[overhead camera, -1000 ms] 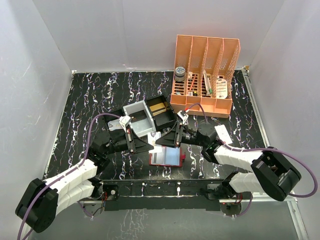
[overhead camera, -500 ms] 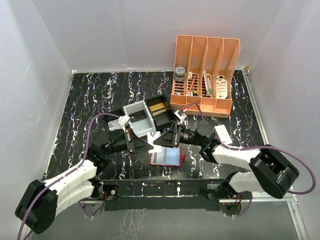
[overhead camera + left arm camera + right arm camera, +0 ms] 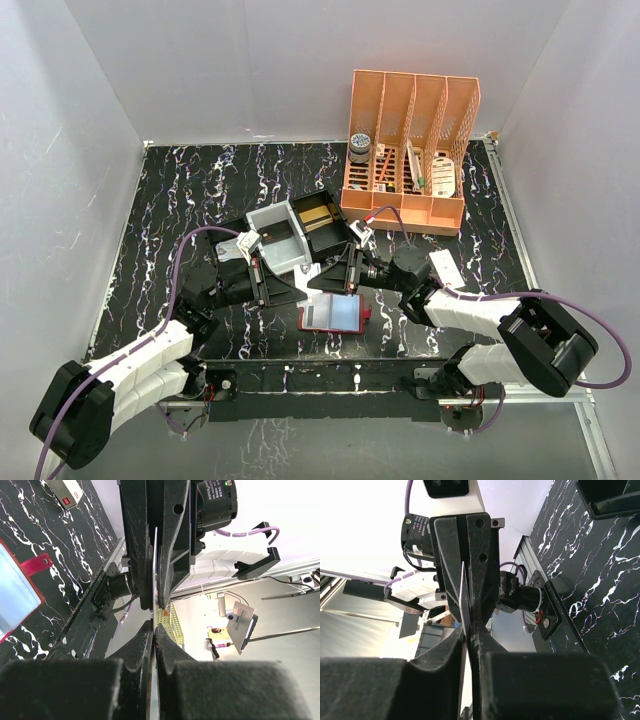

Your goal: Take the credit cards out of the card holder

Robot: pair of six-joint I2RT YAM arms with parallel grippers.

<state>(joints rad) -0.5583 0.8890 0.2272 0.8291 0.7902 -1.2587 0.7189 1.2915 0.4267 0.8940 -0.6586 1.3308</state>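
Handover: left gripper point(image 3: 154, 627) and right gripper point(image 3: 469, 625) both pinch one thin card point(image 3: 155, 580) above the open card holder point(image 3: 303, 318), a pale blue card point(image 3: 338, 314) left inside.

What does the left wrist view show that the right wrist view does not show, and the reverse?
Only the left wrist view: the red card holder lying open and a small white box. Only the right wrist view: a corner of the black tray. Both: one thin card, seen edge-on, pinched by the left gripper and the right gripper.
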